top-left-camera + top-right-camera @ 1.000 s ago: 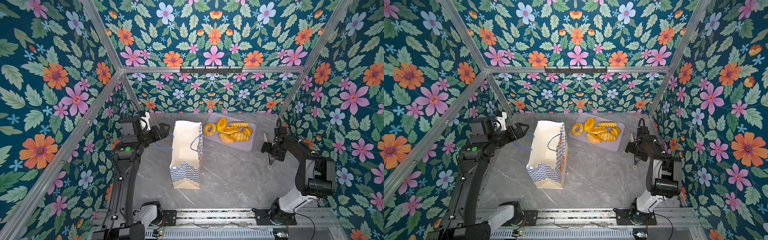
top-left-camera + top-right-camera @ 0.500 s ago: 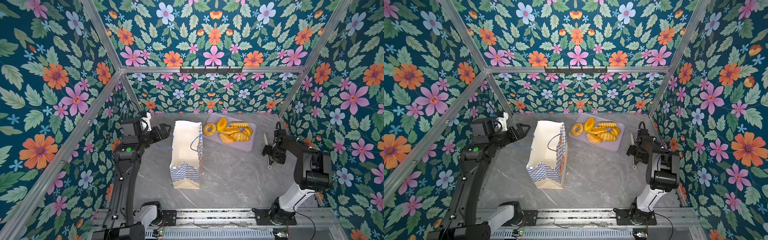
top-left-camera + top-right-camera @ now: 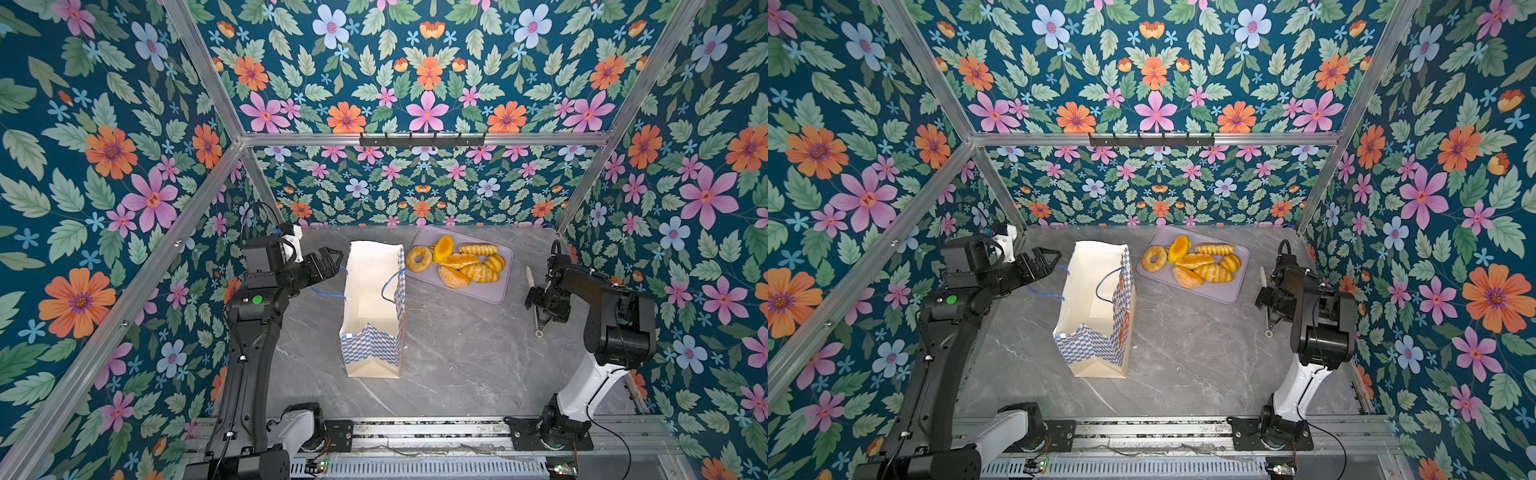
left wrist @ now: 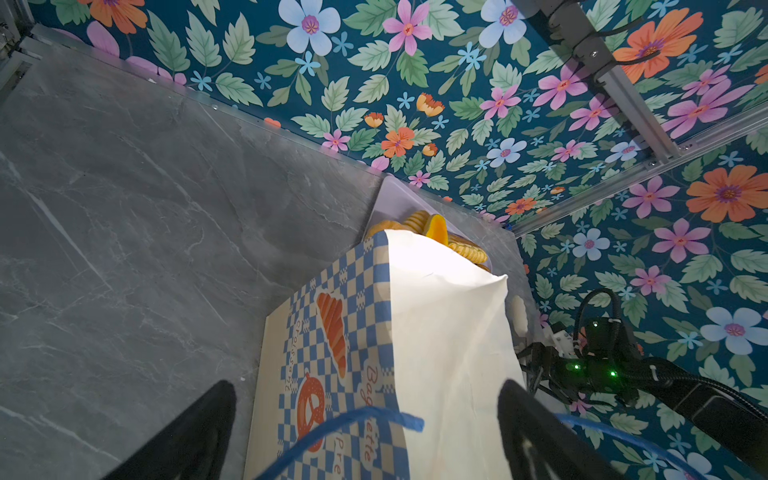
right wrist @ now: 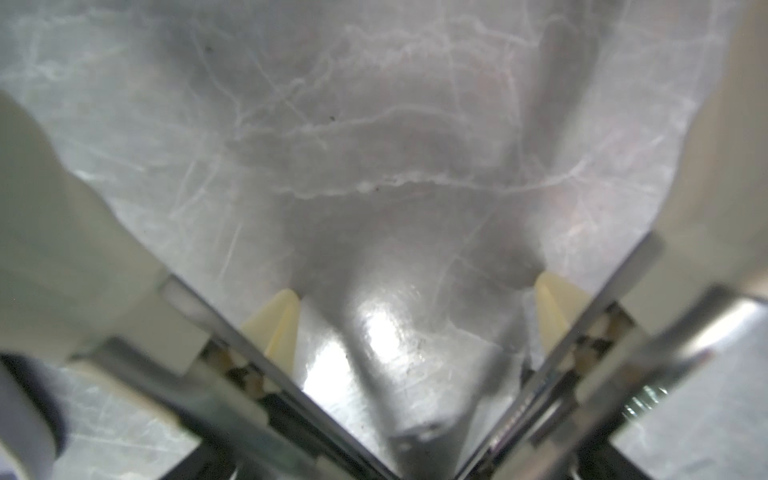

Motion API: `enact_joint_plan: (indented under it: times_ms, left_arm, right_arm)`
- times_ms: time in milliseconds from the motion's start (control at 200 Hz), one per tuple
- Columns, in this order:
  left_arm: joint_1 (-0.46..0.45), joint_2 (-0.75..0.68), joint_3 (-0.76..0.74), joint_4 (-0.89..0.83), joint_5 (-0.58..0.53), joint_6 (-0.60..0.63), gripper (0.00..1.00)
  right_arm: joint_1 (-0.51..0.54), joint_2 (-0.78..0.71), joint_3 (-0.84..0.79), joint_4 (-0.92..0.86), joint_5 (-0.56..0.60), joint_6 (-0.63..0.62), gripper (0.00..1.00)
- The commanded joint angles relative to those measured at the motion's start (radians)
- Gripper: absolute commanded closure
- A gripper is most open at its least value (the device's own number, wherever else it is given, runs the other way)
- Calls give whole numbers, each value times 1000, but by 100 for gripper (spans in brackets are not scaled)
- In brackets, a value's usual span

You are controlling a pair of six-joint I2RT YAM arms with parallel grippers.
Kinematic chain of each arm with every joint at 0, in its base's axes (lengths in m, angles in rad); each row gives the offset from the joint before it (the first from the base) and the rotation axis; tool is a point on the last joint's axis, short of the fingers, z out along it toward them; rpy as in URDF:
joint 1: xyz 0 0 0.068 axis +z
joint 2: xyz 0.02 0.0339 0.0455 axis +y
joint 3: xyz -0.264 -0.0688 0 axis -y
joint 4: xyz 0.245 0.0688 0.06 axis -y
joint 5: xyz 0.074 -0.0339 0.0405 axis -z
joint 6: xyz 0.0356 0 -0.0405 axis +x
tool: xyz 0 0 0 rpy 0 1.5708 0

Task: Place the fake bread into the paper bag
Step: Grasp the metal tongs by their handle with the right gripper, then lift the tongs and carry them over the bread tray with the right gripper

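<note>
The paper bag (image 3: 374,291) (image 3: 1092,291) stands upright and open at mid-table, its white lining showing. Several pieces of fake bread (image 3: 457,264) (image 3: 1192,264), a ring donut (image 3: 418,258) among them, lie on a lilac tray (image 3: 490,291) behind and to the right of the bag. My left gripper (image 3: 334,259) (image 4: 363,386) is open at the bag's left rim (image 4: 436,332), with a blue cord handle (image 4: 353,419) crossing between its fingers. My right gripper (image 3: 540,305) (image 3: 1273,305) hangs low over metal tongs (image 3: 539,330) (image 5: 584,328) on the table. Its jaws are open.
The tongs have cream tips (image 3: 529,276) pointing toward the back wall. Flowered walls close in the grey marble table (image 3: 457,365) on three sides. A metal rail (image 3: 415,432) carrying both arm bases runs along the front edge.
The right arm has folded in closer and its gripper has sunk lower over the tongs, which lie where they were. The left arm, bag and bread have not moved.
</note>
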Motion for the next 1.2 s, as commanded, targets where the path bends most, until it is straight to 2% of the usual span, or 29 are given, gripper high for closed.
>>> enact_joint_plan:
  times_ms: [0,230,400,705,915,1090,1200]
  left_arm:
    - [1,-4,4,3,3,3,0]
    - [1,-10,1,-13,-1,8,0]
    - [1,-19,2,-23,-1,10,0]
    - [1,-38,13,-60,-8,16,0]
    - [1,-46,44,-126,-40,39,0]
    - [1,-44,83,-205,-78,66,0]
    - [-1,-31,123,-261,-33,64,0]
  right_arm:
    - [-3,19,-13,8,23,-12,23]
    - [-2,-53,-76,48,13,5,35]
    - [13,-188,-113,44,-24,22,44]
    - [154,-397,-82,-45,-14,24,53]
    - [259,-493,-23,-122,3,24,55]
    - [334,-523,61,-211,-2,17,56]
    - [385,-514,121,-270,-30,3,58]
